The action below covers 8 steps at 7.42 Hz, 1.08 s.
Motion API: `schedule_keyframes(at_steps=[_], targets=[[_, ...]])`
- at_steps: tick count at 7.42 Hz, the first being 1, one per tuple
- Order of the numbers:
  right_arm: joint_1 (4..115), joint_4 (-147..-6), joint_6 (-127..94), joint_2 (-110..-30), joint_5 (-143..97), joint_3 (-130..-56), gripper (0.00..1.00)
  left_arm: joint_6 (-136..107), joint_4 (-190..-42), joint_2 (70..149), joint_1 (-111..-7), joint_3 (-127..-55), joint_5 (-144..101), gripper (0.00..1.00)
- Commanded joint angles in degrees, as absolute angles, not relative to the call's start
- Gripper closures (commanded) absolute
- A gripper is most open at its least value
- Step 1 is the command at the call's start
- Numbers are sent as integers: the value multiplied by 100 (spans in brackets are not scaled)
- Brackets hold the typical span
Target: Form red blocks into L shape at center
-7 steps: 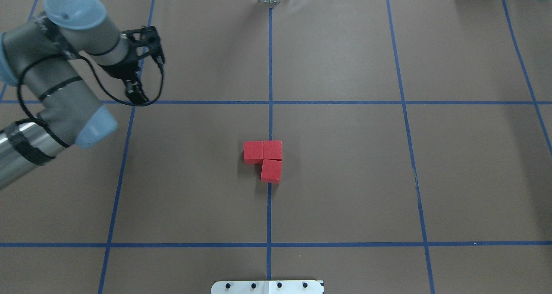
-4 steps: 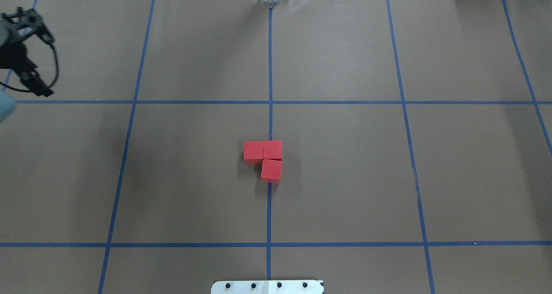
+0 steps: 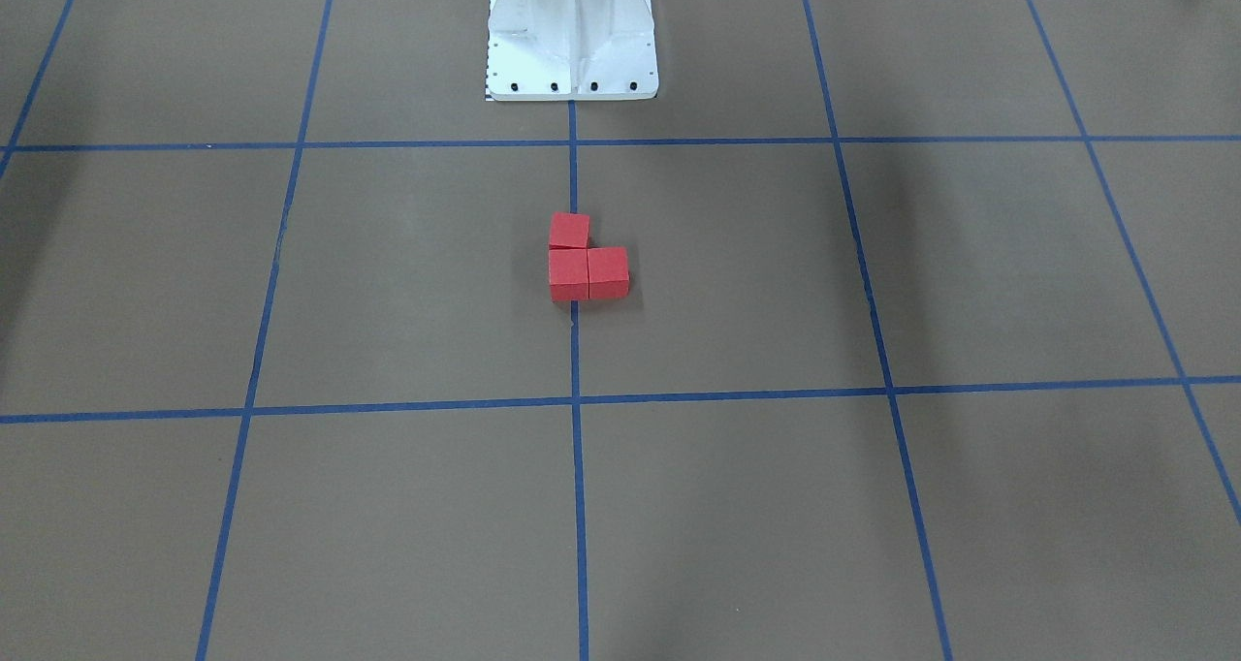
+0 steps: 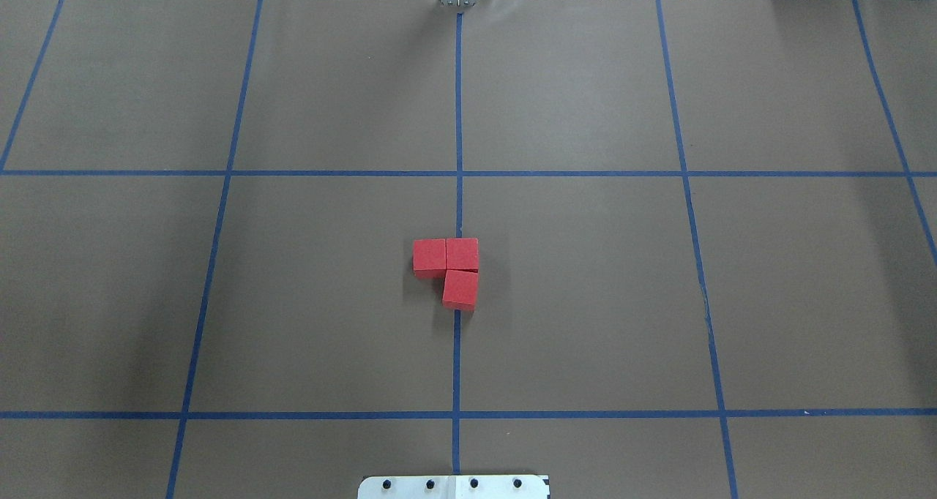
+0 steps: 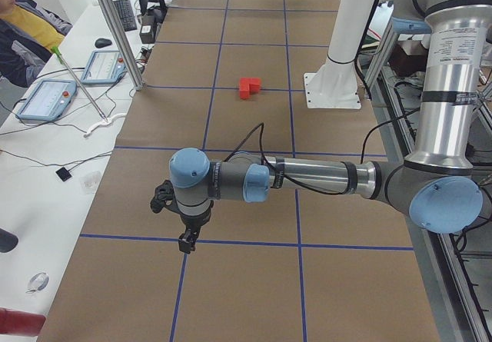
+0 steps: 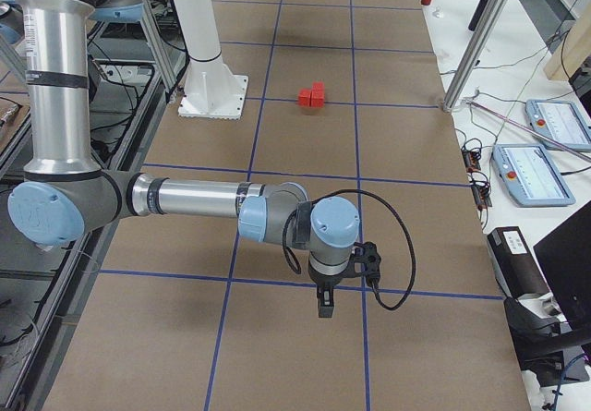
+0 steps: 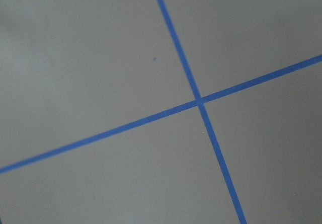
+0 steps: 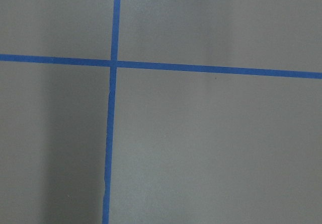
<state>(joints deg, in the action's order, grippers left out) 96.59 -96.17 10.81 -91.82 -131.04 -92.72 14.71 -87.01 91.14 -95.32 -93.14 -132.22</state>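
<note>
Three red blocks sit touching in an L on the brown surface at the center, across the vertical blue tape line (image 4: 458, 206). In the overhead view two stand side by side (image 4: 430, 256) (image 4: 463, 254) and the third (image 4: 460, 290) is just nearer the robot. They also show in the front-facing view (image 3: 588, 271). The left gripper (image 5: 185, 244) shows only in the exterior left view, far from the blocks; I cannot tell if it is open. The right gripper (image 6: 325, 305) shows only in the exterior right view, also far off; I cannot tell its state.
The white robot base plate (image 4: 454, 486) is at the table's near edge, with its column (image 3: 572, 21) behind the blocks. A seated person (image 5: 23, 27) and tablets (image 5: 46, 100) are beside the table's far side. Both wrist views show only brown surface and blue tape.
The left arm has swung left and out of the overhead view. The three red blocks have not moved.
</note>
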Motion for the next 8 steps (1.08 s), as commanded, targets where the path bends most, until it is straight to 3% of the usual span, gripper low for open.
schedule_keyframes(at_steps=[1,8], targets=[[9659,-9615,1081,-9176,-13104,-9281,0,793,-8742,8484,-9659,-9877,-13315,0],[9659,-9615,1134,-9255,-13139,-9114,0,774,-9132,8376,-9624,-9782,-13307,0]])
